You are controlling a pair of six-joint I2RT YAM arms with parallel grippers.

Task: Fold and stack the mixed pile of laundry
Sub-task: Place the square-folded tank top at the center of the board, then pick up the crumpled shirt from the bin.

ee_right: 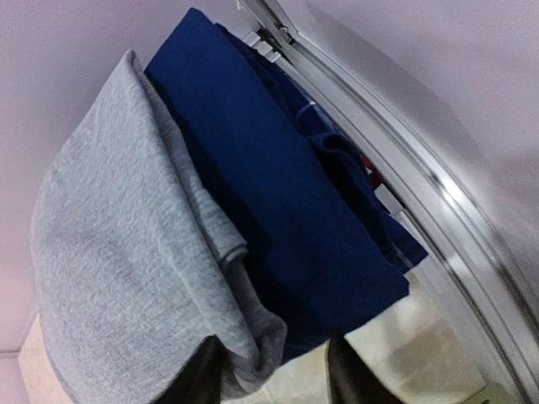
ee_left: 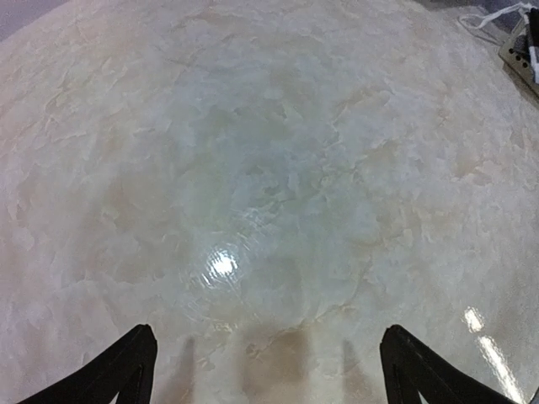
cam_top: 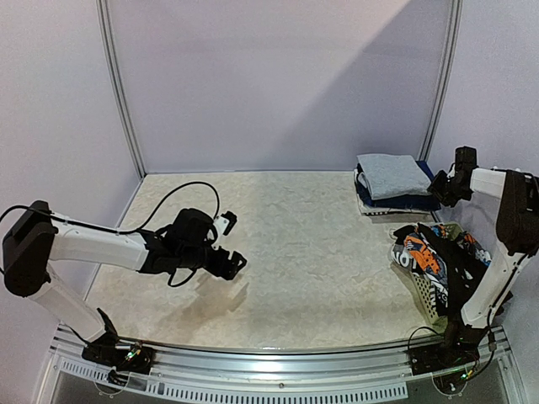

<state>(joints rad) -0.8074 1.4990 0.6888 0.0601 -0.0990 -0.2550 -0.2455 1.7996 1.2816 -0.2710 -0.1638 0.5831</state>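
Note:
A folded stack stands at the table's back right, with the grey shirt (cam_top: 392, 175) on top of navy blue pieces (cam_top: 400, 203). My right gripper (cam_top: 439, 189) is at the stack's right edge. In the right wrist view its jaws (ee_right: 274, 374) stand apart, open, with the corner of the grey shirt (ee_right: 109, 252) lying loosely between them beside the navy cloth (ee_right: 286, 219). The rest of the mixed laundry pile (cam_top: 424, 252), printed and black pieces, fills the basket. My left gripper (cam_top: 233, 242) hovers open over bare table (ee_left: 269, 168), with nothing between the fingers (ee_left: 126, 370).
The white lattice basket (cam_top: 421, 301) stands at the right edge, near my right arm's base. A metal frame rail (ee_right: 404, 151) and the wall run close behind the stack. A black cable (cam_top: 189, 187) loops over my left arm.

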